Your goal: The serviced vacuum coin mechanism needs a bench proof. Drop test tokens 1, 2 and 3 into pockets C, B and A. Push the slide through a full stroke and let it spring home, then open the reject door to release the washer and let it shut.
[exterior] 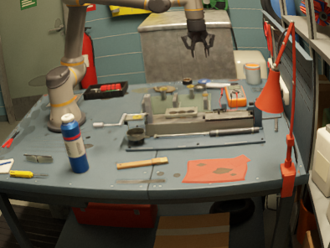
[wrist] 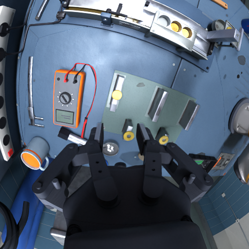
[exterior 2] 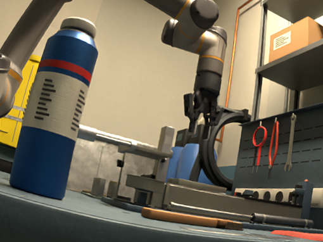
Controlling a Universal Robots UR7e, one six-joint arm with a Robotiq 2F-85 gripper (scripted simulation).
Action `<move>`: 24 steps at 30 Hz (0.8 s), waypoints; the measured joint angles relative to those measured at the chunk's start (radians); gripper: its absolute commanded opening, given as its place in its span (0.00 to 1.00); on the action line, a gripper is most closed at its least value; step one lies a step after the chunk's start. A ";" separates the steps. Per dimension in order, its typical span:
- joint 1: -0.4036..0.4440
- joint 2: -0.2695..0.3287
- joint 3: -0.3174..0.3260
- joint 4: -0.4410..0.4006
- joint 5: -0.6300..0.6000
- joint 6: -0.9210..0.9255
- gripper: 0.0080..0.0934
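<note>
The coin mechanism's reject door is hidden from me; in the side camera the mechanism (exterior: 197, 119) sits mid-bench with its slide plate (wrist: 175, 28) on top. Two of the plate's three pockets hold yellow tokens (wrist: 181, 28), and the third pocket (wrist: 163, 20) looks empty. One yellow token (wrist: 116, 94) rests on a stand on the green mat (wrist: 147, 110), beside two empty stands. Two yellow washers (wrist: 128, 135) lie at the mat's back edge. My gripper (wrist: 120, 133) hangs high above the mat's back edge, open and empty.
A blue spray can (exterior: 74, 143) stands front left. An orange multimeter (wrist: 67, 98) lies beside the mat, with an orange-rimmed mug (wrist: 33, 156) and a power strip (wrist: 6, 82) beyond. A red lamp (exterior: 276, 90) rises at the right edge. A red cloth (exterior: 215, 168) lies at the front.
</note>
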 measured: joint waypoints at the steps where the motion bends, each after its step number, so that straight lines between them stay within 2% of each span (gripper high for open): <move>1: 0.000 0.000 0.000 0.000 0.000 0.022 0.49; 12: 0.000 0.000 0.000 0.000 0.000 0.196 0.49; 24: 0.000 0.000 0.000 0.000 0.000 0.244 0.49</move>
